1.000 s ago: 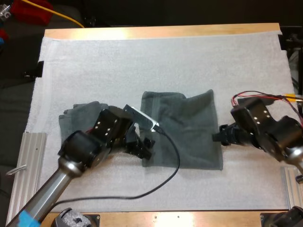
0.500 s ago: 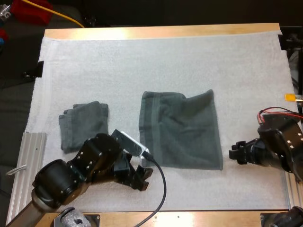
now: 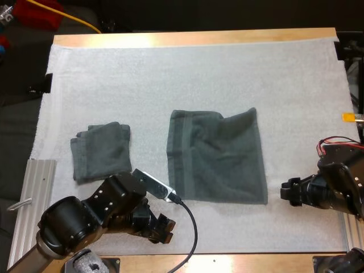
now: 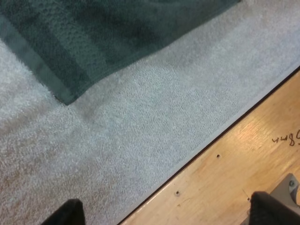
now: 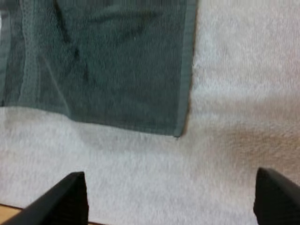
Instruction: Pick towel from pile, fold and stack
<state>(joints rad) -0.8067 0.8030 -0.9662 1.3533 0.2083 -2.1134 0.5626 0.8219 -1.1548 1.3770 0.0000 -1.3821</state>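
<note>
A dark grey-green towel (image 3: 217,156) lies flat on the mat's middle, folded once, its top right corner sticking up unevenly. A smaller folded towel (image 3: 101,150) rests to its left. My left gripper (image 3: 163,228) hovers open near the table's front edge, off the big towel's near left corner (image 4: 63,96); its fingers (image 4: 65,213) stand wide apart over bare mat. My right gripper (image 3: 289,191) is open to the right of the towel's near right corner (image 5: 180,131), with nothing between its fingertips (image 5: 70,197).
Metal rails sit at the mat's front left (image 3: 38,196) and front right (image 3: 348,223). The wooden table edge (image 4: 243,159) runs close under my left gripper. White mat (image 3: 187,74) stretches behind both towels.
Both arms have drawn away from the big towel: the left back toward the front edge, the right out to the right. The towel stayed flat where it lay.
</note>
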